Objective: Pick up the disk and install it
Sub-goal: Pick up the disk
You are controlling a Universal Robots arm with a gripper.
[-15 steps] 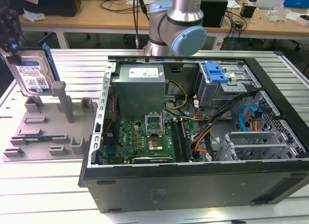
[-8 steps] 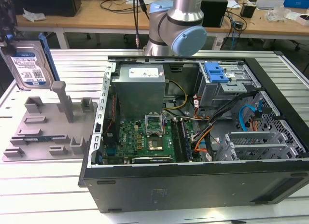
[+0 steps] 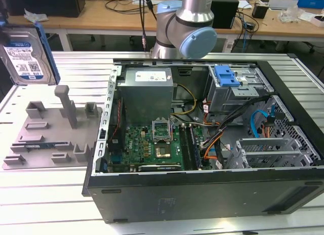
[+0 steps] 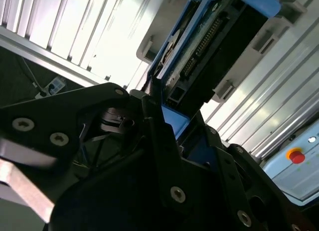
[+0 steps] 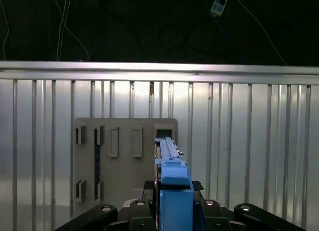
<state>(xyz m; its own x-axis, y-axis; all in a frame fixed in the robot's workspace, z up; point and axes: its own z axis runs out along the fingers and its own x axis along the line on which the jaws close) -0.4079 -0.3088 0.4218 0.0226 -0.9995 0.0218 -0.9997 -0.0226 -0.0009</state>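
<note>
The disk [image 3: 25, 57], a silver hard drive with a white-and-blue label in a blue carrier frame, hangs upright in the air at the exterior view's far left, above the grey holder tray [image 3: 50, 136]. In the first wrist view I see the disk [image 5: 172, 171] edge-on, its blue frame clamped by my gripper [image 5: 174, 208], with the holder tray [image 5: 124, 161] beyond it. In the second wrist view the disk [image 4: 209, 47] shows its connector side, and my gripper [image 4: 174, 126] is shut on its blue frame end.
An open computer case [image 3: 283, 194] lies on the slatted metal table [image 3: 45, 204], to the exterior view's right of the tray. Inside it are a grey power supply box [image 3: 147, 90], a motherboard [image 3: 152, 144], cables and a drive cage with a blue bracket [image 3: 226, 75]. My arm's base [image 3: 187, 27] stands behind the case.
</note>
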